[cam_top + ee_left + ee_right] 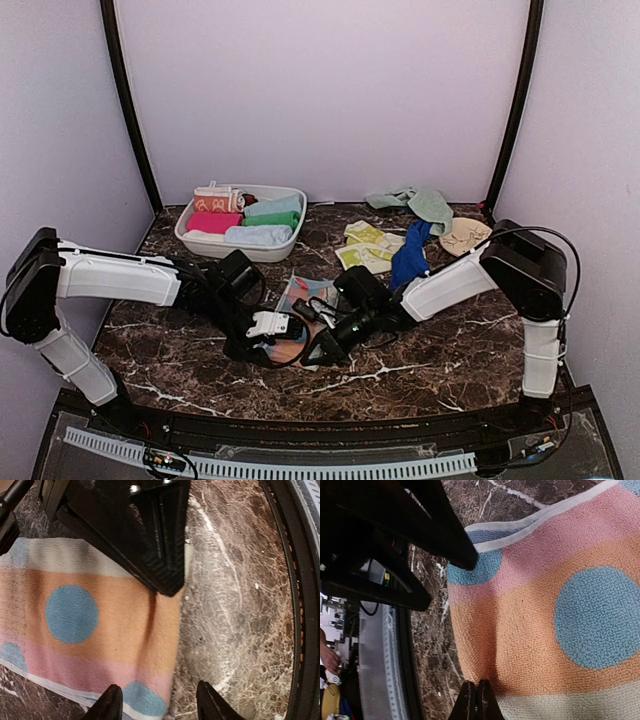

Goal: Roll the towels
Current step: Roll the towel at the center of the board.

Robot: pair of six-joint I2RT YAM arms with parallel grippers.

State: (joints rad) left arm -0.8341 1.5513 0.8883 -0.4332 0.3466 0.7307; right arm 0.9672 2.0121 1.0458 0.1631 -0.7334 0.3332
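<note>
Centrally on the desk (pixel 180 350), a striped towel (pixel 100 630) with blue dots was spread flat between the two arms. The right end effector (pixel 475 700) was seen closed, its fingertips pressed together on the towel's edge nearest the arm bases, where the cloth was drawn into a small crease. The left end effector (pixel 160 705) was held apart above the same end of the towel, with one finger (pixel 111 705) over the cloth and the other over bare marble. Rolled towels (pixel 258 235) were packed in a white tub (pixel 265 252) at the rear left. Loose towels (pixel 410 255), mint, yellow-green and dark blue, were seen heaped at the rear right, the yellow-green one close to the striped one.
</note>
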